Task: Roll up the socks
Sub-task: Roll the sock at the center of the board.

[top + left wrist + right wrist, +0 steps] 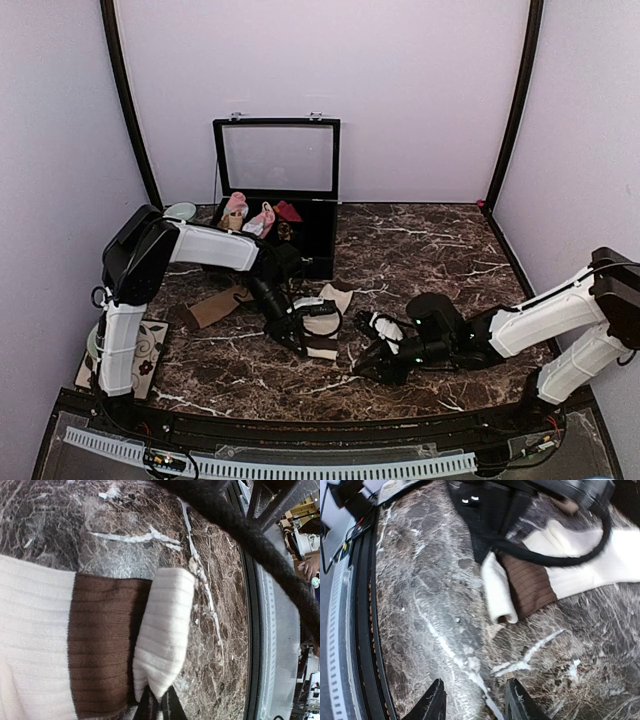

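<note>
Pinching the folded white end of the cream sock point(165, 630), the left hand point(157, 707) was clamped shut on it near the centre of the table point(450, 250). The sock's brown band lay flat beside the fold. The right hand point(475, 700) hovered just to the lower right, its fingers apart above the marble. A tan sock point(215, 305) lay left of centre.

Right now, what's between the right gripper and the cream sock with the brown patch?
Nothing but bare marble table. The right wrist view shows the right gripper open, with only tabletop up to the cream sock.
</note>
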Robot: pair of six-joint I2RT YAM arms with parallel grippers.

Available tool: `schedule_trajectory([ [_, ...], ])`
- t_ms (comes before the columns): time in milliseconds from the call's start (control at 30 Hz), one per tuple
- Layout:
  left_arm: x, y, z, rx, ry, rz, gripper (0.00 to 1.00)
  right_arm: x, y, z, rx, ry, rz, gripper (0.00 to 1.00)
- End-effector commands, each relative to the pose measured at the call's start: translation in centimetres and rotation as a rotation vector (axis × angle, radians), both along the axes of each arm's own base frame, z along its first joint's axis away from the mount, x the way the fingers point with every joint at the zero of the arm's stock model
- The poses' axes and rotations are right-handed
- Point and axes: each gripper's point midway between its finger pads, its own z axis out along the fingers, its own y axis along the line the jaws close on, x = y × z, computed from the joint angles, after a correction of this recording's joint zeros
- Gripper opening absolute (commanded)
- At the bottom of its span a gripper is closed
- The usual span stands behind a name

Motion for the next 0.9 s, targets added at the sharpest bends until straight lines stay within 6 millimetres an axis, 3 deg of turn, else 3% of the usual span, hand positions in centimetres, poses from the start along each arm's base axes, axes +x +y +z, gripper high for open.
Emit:
schedule_trajectory([
  [0, -1.6, 0.9, 0.7, 0.072, 0.159, 0.028, 0.00, 0.1, 2.1, 3.0, 0.036, -0.281, 0.092, 0.40],
  [233, -1.3, 1.0, -0.6, 0.155, 0.217, 0.077, 0.00, -0.1, 6.2, 3.4, -0.092, -0.501, 0.208, 0.42],
  [400, -1.7, 1.0, -0.4, 0.157, 0.258, 0.086, 0.00, -0.3, 8.1, 2.5, -0.096, -0.514, 0.278, 0.42],
  [867, -1.9, 1.9, -1.6, 0.182, 0.268, 0.079, 0.00, 1.2, 9.2, -1.5, -0.197, -0.573, 0.339, 0.36],
])
